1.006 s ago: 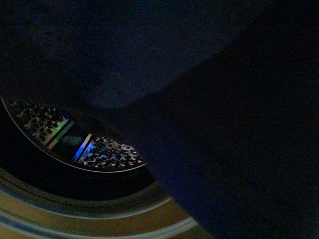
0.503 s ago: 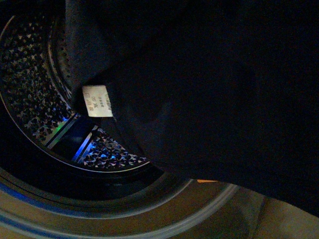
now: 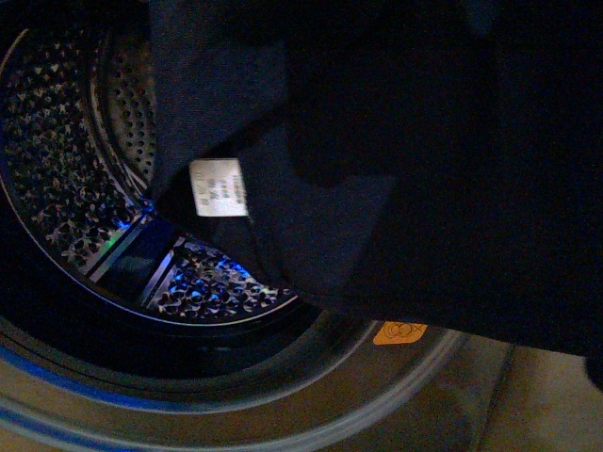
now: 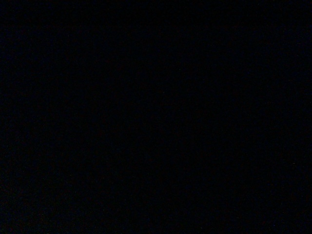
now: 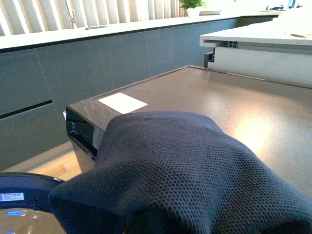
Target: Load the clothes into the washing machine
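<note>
The clothes [image 3: 424,179], dark navy knit fabric with a white care label [image 3: 218,185], hang in front of the washing machine's round port and cover most of the front view. The perforated steel drum [image 3: 66,160] with a blue light shows at the left, the dark rubber rim [image 3: 236,363] below, and an orange sticker [image 3: 399,331] under the cloth's edge. In the right wrist view the clothes [image 5: 185,175] bulge over my right gripper, which is shut on them; its fingers are hidden. The left wrist view is dark. Neither gripper itself shows.
In the right wrist view the machine's grey flat top [image 5: 229,107] with a white label [image 5: 122,103] lies beyond the cloth. A grey counter wall [image 5: 44,83] and a white worktop [image 5: 263,44] stand behind. The open door's edge [image 5: 19,195] shows low.
The clothes have lifted and shifted right in the front view, uncovering more of the drum, the care label and the orange sticker.
</note>
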{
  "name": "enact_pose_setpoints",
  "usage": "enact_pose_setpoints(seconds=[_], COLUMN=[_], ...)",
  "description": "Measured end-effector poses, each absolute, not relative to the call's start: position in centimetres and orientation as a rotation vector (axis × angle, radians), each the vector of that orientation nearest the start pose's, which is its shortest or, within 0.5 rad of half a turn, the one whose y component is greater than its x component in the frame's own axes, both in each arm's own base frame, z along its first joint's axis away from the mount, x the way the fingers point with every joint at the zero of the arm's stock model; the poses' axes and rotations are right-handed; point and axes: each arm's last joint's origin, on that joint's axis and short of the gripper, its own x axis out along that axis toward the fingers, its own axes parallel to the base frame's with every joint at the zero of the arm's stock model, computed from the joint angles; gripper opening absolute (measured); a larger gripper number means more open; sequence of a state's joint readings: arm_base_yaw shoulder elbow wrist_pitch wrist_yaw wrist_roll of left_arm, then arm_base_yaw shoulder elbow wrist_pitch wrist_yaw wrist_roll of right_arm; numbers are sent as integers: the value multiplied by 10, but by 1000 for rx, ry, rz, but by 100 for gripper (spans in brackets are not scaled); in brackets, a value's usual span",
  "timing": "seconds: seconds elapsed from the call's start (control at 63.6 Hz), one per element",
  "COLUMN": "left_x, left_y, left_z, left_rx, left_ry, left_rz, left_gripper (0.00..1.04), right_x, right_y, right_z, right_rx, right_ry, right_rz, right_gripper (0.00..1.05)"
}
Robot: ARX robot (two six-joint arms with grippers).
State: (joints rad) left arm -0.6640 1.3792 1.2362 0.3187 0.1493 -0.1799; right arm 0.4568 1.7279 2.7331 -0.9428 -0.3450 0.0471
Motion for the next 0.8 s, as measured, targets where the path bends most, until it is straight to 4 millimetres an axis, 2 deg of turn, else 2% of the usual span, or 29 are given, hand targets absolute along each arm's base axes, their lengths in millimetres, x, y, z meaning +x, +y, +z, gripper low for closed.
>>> enact_pose_setpoints(seconds=[0.126, 0.315, 0.582, 0.802], left_x=[245, 245, 247, 249], left_y=[-208, -222, -215, -182], left_z=[406, 411, 411, 404], left_rx=[-204, -153, -53, 1], left_ry=[-111, -128, -199, -219], left_rz=[-787, -637, -419, -329], left_gripper=[98, 96, 58, 26], right_x=[208, 208, 207, 207], right_y=[113, 113, 113, 113], right_z=[609, 609, 610, 610], right_rx=[47, 42, 43, 43], right_ry=[-45, -48, -51, -54], right_rz=[803, 800, 806, 809], right_gripper=[6, 7, 45, 77])
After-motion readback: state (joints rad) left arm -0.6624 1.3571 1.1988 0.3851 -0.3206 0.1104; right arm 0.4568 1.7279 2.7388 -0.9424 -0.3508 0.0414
